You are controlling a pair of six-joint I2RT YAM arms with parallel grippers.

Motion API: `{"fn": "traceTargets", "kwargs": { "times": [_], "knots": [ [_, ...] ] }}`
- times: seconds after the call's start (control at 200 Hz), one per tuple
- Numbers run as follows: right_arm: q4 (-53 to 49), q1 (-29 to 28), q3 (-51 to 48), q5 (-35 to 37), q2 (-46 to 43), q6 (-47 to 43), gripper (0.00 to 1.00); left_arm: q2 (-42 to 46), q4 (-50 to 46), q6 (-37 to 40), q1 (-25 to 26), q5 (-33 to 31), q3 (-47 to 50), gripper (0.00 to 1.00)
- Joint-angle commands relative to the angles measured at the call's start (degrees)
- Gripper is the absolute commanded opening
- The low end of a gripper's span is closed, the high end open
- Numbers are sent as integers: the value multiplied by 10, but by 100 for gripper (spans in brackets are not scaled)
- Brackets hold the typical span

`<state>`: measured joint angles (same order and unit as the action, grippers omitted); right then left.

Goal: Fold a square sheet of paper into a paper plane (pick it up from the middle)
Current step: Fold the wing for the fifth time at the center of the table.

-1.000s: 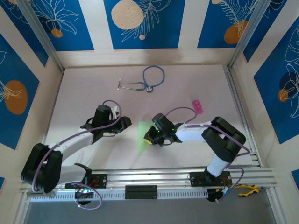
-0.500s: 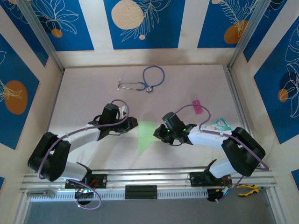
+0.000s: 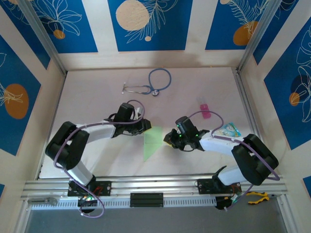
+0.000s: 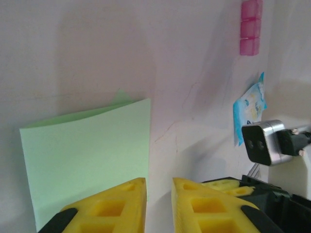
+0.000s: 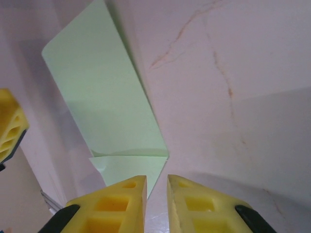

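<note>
While I watch from above, the pale green paper sheet [image 3: 152, 142], folded into a long strip with one slanted, pointed end, lies flat on the white table [image 3: 97, 97] between the two arms. The left gripper [image 3: 145, 127] sits at the sheet's far left corner. On the left wrist camera its yellow fingers [image 4: 116, 201] are drawn almost together, with nothing in the narrow slit, and the sheet [image 4: 87, 150] lies just ahead. The right gripper [image 3: 168, 139] sits just beside the sheet's right edge, likewise nearly closed and empty, with the folded corner [image 5: 163, 154] just ahead of its tips. A small pink block [image 3: 205, 110] and a teal-and-white packet [image 3: 229, 130] lie well apart to the right.
</note>
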<state>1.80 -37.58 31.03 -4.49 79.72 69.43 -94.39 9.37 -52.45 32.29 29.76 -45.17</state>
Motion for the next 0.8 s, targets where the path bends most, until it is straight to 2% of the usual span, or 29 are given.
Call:
{"fn": "traceTargets", "kwargs": {
  "times": [0.0,0.17,0.3,0.45,0.625,0.795],
  "knots": [
    [28,3,-4,-35,5,-17,19,-9,-50,18,5,-27,-17,20],
    [48,5,-7,-52,13,-20,21,-31,-12,8,5,-9,-9,19],
    [72,4,-10,-72,24,-22,25,-41,0,10,3,-19,-4,19],
    [71,6,-16,-61,32,-3,30,-59,10,6,2,-29,5,18],
    [64,8,-14,-57,39,-7,38,-72,65,-22,-3,-29,48,17],
    [77,13,-10,-70,56,-8,39,-80,107,-39,-9,-19,85,17]
  ]
}}
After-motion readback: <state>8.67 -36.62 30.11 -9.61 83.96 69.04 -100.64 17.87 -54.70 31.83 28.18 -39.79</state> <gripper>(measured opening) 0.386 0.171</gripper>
